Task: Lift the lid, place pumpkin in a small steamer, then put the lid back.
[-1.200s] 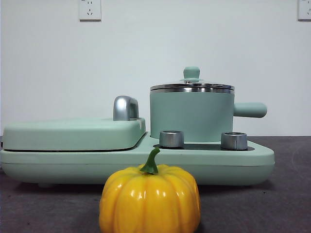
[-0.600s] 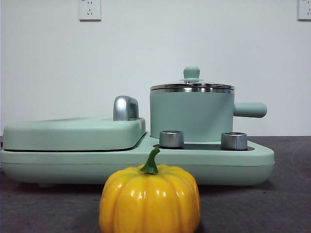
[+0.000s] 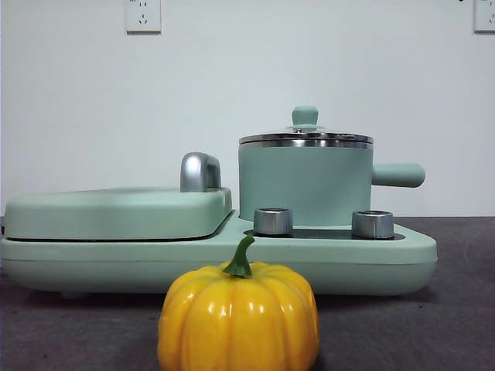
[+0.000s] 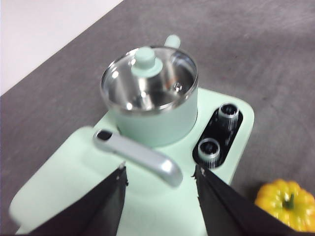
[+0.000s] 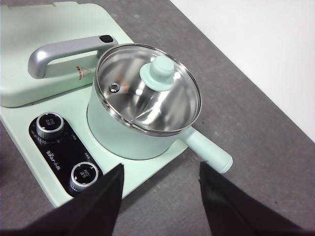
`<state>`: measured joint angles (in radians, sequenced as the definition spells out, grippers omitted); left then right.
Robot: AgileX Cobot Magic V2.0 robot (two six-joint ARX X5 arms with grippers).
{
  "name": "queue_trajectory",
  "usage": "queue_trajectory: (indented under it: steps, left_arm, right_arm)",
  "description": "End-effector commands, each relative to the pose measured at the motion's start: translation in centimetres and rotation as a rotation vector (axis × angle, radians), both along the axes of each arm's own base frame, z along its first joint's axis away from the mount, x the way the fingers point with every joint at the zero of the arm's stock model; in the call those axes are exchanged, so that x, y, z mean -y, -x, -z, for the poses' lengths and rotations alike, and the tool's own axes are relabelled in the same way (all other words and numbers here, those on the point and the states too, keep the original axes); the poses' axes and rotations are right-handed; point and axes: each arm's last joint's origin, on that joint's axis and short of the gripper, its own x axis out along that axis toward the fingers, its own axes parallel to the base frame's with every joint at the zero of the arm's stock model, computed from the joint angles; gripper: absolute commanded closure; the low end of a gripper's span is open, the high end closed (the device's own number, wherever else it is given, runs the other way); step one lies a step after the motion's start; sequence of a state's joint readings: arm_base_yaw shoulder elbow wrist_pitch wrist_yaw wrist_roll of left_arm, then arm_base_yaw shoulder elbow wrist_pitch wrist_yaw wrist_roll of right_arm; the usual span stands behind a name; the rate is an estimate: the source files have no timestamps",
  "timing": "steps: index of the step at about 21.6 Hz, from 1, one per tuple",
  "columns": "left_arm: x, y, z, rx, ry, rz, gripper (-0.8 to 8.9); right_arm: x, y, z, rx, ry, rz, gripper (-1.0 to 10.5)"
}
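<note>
- i find the lid (image 5: 147, 90) seated on the small steamer (image 5: 133, 135), steel rim flush all round, mint knob upright at centre; nothing has been lifted yet.
- the steamer stands on the mint cooker base (image 3: 371, 259), behind two steel dials (image 3: 273, 221), its stubby side handle pointing away from the grill side.
- right gripper (image 5: 160, 184): jaws spread apart, holding nothing, hanging above and in front of the pot; the knob lies ahead of and below the jaw gap.
- left gripper (image 4: 160, 189): jaws likewise apart and empty, hanging over the grill side with the steel grill handle (image 4: 140, 157) between it and the pot.
- i judge the right arm better placed for the lid: nothing lies between it and the knob, while the left would have to clear the grill handle.
- the knob is round and vertical, so no preferred closing direction; a straight descent with the jaws either side of it should serve.
- the pumpkin (image 3: 238, 317) sits upright on the dark table (image 3: 456, 309) in front of the cooker, apart from it, green stem curving up; in the left wrist view it shows at the frame edge, nearer that arm.
- obstructions near the lid: the grill cover (image 3: 116, 212) and its handle just beside the pot; the side handle on the far side.
</note>
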<state>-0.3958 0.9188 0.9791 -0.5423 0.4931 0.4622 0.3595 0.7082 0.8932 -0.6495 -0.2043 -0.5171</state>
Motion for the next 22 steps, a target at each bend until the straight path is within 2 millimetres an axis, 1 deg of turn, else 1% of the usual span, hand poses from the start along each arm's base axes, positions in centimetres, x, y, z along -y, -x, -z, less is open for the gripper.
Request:
queue_trajectory:
  steps: [1, 4, 12, 16, 22]
  left_arm:
    - [1.2, -1.4, -0.6, -0.006, 0.071, -0.008, 5.78]
    - [2.8, -3.2, -0.1, 0.002, 0.11, -0.008, 5.23]
    - [7.4, -7.8, 1.7, 0.035, 0.251, -0.016, 5.34]
    - [9.8, -9.3, 3.2, 0.058, 0.288, 0.009, 5.34]
    - [12.5, -10.9, 5.8, 0.045, 0.261, -0.016, 5.34]
  right_arm:
    - [-0.1, 0.0, -0.6, 0.006, -0.025, 0.01, 7.0]
    - [-0.1, 0.0, -0.6, 0.001, -0.043, 0.022, 7.0]
    - [-0.1, -0.2, -0.5, -0.033, -0.08, 0.045, 7.0]
    - [-0.2, -0.3, -0.5, -0.038, -0.078, 0.045, 7.0]
    - [-0.3, -0.6, -0.3, -0.059, -0.089, 0.052, 7.0]
